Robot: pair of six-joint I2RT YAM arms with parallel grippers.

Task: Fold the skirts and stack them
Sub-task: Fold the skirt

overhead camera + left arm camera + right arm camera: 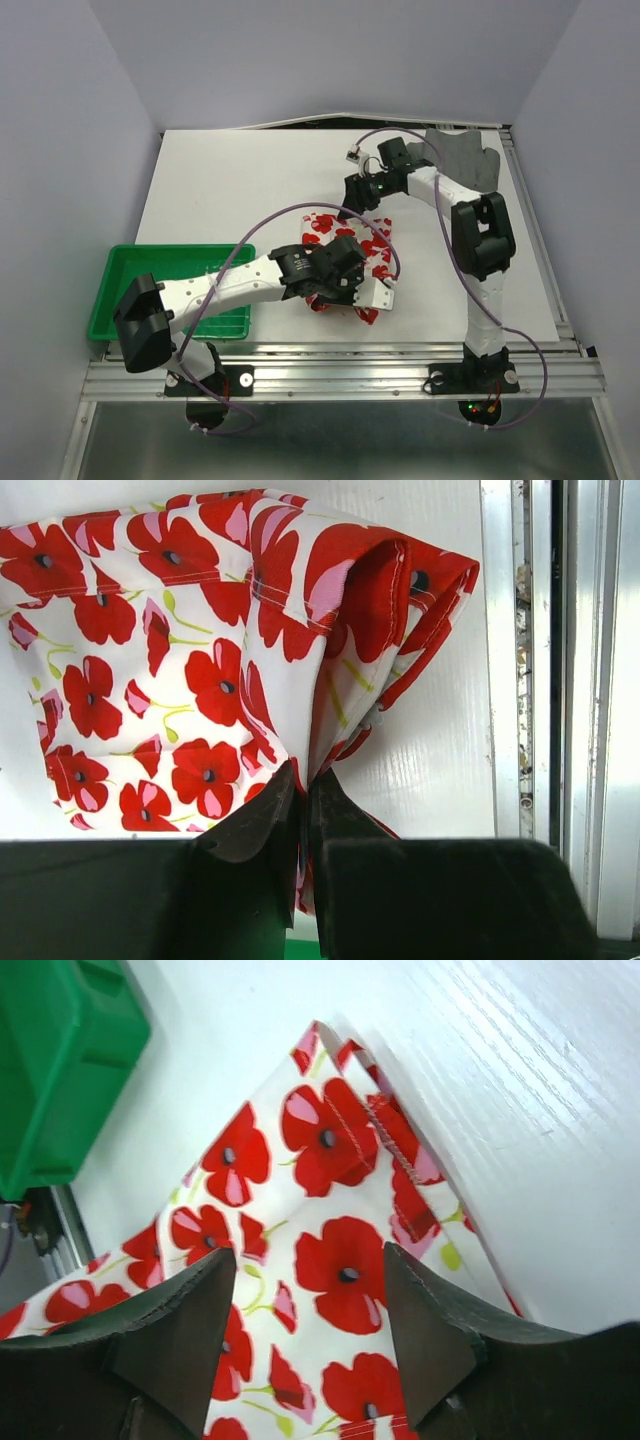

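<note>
The white skirt with red flower print lies folded in the middle of the table, near the front. My left gripper is shut on its near edge and lifts a fold of the skirt. My right gripper is open just above the skirt's far end, the printed cloth showing between its fingers. The dark grey skirt lies flat at the back right of the table, partly behind my right arm.
A green plastic tray sits at the front left, also in the right wrist view. The metal rail of the table's near edge runs close by the lifted skirt. White tabletop lies to the back left.
</note>
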